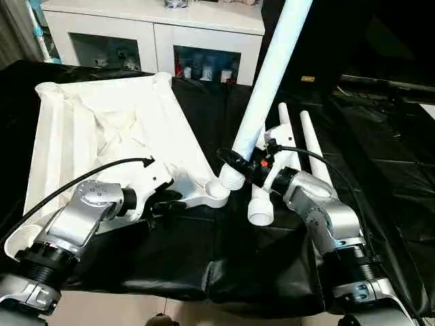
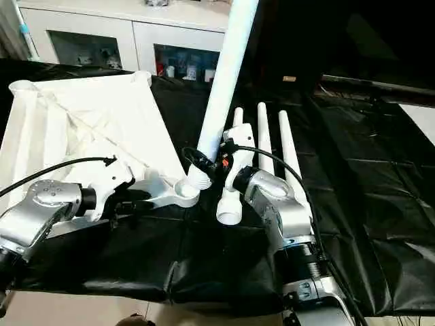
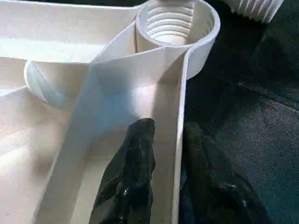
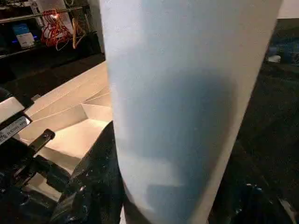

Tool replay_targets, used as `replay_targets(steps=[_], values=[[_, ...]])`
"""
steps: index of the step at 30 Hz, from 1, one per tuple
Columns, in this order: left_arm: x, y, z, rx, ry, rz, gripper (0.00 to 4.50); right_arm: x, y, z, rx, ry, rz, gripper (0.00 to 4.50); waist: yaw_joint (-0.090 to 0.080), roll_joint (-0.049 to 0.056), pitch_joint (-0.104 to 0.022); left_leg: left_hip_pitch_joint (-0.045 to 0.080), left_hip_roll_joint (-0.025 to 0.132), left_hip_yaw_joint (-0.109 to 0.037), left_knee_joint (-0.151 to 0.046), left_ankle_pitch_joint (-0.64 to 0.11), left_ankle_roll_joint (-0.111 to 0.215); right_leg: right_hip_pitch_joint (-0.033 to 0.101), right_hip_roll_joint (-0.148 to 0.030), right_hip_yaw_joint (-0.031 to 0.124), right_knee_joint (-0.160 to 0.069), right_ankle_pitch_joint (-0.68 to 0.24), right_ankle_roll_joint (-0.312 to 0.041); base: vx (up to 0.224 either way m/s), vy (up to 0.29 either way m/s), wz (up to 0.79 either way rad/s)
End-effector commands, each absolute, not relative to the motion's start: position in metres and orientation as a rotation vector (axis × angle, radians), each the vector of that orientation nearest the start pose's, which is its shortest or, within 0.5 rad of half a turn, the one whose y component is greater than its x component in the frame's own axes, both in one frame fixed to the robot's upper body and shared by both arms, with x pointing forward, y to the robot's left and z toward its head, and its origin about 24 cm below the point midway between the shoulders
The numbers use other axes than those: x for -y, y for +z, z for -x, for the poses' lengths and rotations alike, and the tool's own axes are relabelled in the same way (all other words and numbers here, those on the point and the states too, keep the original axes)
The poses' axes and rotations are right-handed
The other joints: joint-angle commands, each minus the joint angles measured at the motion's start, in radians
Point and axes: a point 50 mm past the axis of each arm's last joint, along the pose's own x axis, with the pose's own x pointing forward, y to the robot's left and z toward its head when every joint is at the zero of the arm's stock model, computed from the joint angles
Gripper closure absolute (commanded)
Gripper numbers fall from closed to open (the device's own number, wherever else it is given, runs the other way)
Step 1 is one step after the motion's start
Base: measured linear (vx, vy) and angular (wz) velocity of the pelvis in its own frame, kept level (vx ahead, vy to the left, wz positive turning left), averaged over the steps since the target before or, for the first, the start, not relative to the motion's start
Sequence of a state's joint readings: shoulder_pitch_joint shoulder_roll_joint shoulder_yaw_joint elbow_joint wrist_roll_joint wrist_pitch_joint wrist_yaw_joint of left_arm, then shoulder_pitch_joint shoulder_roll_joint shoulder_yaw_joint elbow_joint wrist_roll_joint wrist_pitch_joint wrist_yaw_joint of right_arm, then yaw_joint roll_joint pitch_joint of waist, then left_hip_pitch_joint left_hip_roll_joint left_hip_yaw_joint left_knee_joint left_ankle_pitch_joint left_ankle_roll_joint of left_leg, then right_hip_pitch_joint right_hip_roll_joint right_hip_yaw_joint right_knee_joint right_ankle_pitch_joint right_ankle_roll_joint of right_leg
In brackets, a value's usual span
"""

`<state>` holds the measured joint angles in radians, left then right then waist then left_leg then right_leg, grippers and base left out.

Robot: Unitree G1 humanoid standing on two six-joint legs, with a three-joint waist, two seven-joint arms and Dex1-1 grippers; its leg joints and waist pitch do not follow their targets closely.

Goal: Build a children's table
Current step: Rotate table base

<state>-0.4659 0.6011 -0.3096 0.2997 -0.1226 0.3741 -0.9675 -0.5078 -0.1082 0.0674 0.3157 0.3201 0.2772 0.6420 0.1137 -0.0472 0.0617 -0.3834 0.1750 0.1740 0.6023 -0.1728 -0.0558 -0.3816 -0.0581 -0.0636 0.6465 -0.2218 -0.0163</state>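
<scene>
No text can be read. A small white label (image 4: 13, 128) on the dark part at nine o'clock of the leg perhaps carries print, too blurred.

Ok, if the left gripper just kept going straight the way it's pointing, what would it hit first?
Probably the threaded corner socket of the tabletop: the left gripper straddles the rim wall that leads straight to it, though the depth is hard to judge.

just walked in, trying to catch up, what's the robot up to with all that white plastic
It is putting a children's table together. The tabletop lies upside down on black sheeting. The left gripper straddles the rim beside a threaded corner socket. The right gripper holds one leg, its end just beside that socket. Three legs lie alongside.
</scene>
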Motion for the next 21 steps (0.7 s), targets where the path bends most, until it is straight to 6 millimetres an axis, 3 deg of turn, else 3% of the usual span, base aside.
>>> replay_targets(steps=[1, 10, 14, 15, 18, 19, 21], values=[[-0.183, 0.050, -0.297, -0.628, -1.040, -0.405, 3.66, 0.090, 0.099, -0.327, -0.053, 0.853, -0.165, 2.64, 0.000, 0.028, -0.069, 0.029, 0.062, -0.025, -0.085, -0.221, -0.059, 0.035, -0.099, 0.059, -0.075, -0.093, -0.199, 0.000, 0.000, 0.00], [-0.183, 0.046, -0.292, -0.664, -1.054, -0.413, 4.44, 0.087, 0.096, -0.327, -0.085, 0.879, -0.160, 2.64, -0.001, 0.027, -0.068, 0.030, 0.063, -0.025, -0.086, -0.229, -0.054, 0.033, -0.099, 0.059, -0.076, -0.114, -0.200, 0.000, 0.000, 0.00], [-0.176, 0.045, -0.285, -0.648, -1.109, -0.403, 4.50, 0.079, 0.086, -0.323, -0.161, 0.945, -0.120, 2.64, -0.004, 0.026, -0.069, 0.027, 0.063, -0.025, -0.085, -0.207, -0.050, 0.035, -0.096, 0.057, -0.073, -0.071, -0.208, 0.000, 0.000, 0.00], [-0.172, 0.045, -0.280, -0.642, -1.148, -0.400, 4.50, 0.076, 0.084, -0.322, -0.175, 0.955, -0.116, 2.64, -0.004, 0.022, -0.069, 0.027, 0.062, -0.024, -0.084, -0.201, -0.044, 0.035, -0.098, 0.058, -0.073, -0.069, -0.209, 0.000, 0.000, 0.00], [-0.167, 0.046, -0.273, -0.631, -1.186, -0.426, 4.50, 0.074, 0.084, -0.321, -0.192, 0.969, -0.135, 2.64, -0.003, 0.023, -0.067, 0.027, 0.063, -0.023, -0.084, -0.195, -0.035, 0.035, -0.098, 0.060, -0.074, -0.081, -0.207, 0.000, 0.000, 0.00], [-0.165, 0.046, -0.271, -0.623, -1.191, -0.429, 4.50, 0.073, 0.084, -0.321, -0.198, 0.978, -0.135, 2.64, -0.002, 0.018, -0.066, 0.030, 0.063, -0.020, -0.083, -0.199, -0.033, 0.032, -0.096, 0.060, -0.078, -0.094, -0.203, 0.000, 0.000, 0.00], [-0.162, 0.047, -0.270, -0.610, -1.190, -0.421, 4.50, 0.073, 0.084, -0.321, -0.203, 0.983, -0.127, 2.64, 0.001, 0.022, -0.066, 0.029, 0.063, -0.022, -0.085, -0.204, -0.035, 0.032, -0.097, 0.060, -0.077, -0.113, -0.197, 0.000, 0.000, 0.00]])
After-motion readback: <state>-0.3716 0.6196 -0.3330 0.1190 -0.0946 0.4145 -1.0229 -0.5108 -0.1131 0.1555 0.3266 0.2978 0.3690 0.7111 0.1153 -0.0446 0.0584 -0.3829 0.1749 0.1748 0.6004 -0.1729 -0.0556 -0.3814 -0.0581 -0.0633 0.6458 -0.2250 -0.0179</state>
